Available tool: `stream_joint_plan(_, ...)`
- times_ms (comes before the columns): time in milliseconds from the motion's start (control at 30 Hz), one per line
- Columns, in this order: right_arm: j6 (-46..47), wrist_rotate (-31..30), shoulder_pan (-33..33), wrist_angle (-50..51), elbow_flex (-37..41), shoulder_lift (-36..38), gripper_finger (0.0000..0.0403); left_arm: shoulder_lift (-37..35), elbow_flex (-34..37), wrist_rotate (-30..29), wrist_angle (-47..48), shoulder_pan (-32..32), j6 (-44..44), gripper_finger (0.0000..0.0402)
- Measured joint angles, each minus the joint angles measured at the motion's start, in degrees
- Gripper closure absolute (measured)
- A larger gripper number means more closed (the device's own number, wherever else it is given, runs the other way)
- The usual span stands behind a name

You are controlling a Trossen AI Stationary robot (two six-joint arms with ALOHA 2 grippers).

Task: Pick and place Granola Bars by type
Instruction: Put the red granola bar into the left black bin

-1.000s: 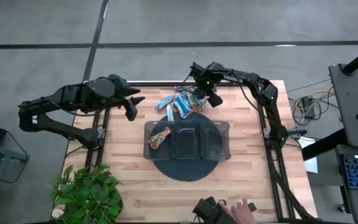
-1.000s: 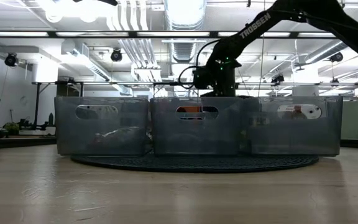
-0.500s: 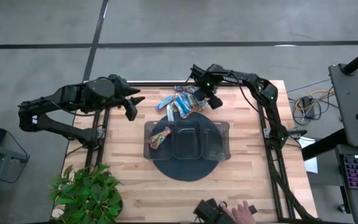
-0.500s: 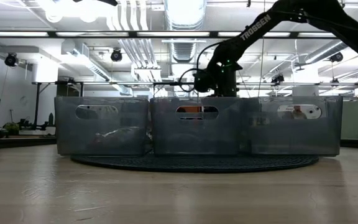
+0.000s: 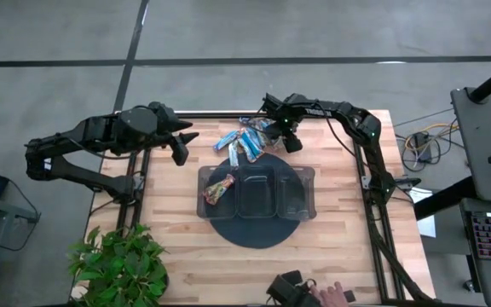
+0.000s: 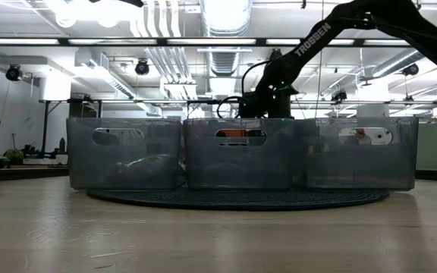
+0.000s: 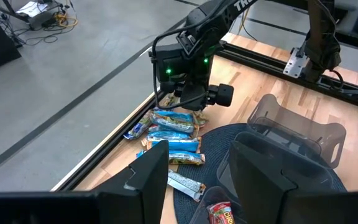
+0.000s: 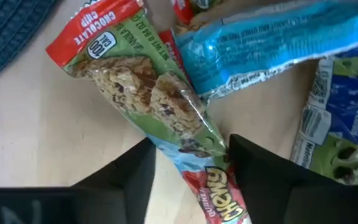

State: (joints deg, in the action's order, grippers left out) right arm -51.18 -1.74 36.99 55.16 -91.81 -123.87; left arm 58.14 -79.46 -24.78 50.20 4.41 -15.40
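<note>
Your right tool (image 5: 286, 136) reaches down from the counter's (image 5: 331, 247) one o'clock corner to the far-side pile of Granola Bars (image 5: 244, 141), sitting at the pile's three o'clock edge. The right wrist view shows its fingers (image 8: 263, 171) set apart, straddling a red-and-green chocolate chip bar (image 8: 148, 87) that lies flat on the wood; whether the pads touch the wrapper you cannot tell. Light blue bars (image 8: 272, 43) lie just beside it.

Your left tool (image 5: 180, 149) hangs at the counter's ten o'clock edge, fingers (image 7: 148, 177) part open, holding nothing.

The low view hides the pile behind the tray (image 6: 241, 152); only the right arm shows above it. From above, one reddish-orange bar (image 5: 218, 189) lies in the tray's nine o'clock compartment. A person's hand (image 5: 335, 296) is cut off at six o'clock.
</note>
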Motion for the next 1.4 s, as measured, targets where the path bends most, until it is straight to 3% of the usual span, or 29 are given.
stream_joint_plan(233,3.1,0.0,-0.2,0.6,0.0,0.1,0.0317,0.0,0.0,0.0,0.0,0.0,0.0,0.0250)
stream_joint_plan(400,4.4,0.2,-0.3,3.9,-0.9,0.5,0.0359,-0.1,0.0,0.0,0.0,0.0,0.0,0.0250)
stream_joint_plan(733,7.0,1.5,-1.6,7.7,-3.7,6.1,0.0364,-0.1,0.0,-0.2,0.0,0.0,0.2,0.0250)
stream_joint_plan(967,12.9,12.5,-4.9,6.6,-6.5,12.5,0.0364,-0.2,0.0,-0.5,0.0,0.0,0.3,0.0250)
stream_joint_plan(1167,17.5,19.4,-10.8,1.3,-7.4,18.0,0.0365,-0.2,0.0,-0.5,0.0,0.0,0.3,0.0250)
stream_joint_plan(1400,27.8,20.4,-19.0,-9.3,-7.4,20.2,0.0365,-0.5,0.0,-0.8,0.0,0.0,0.8,0.0250)
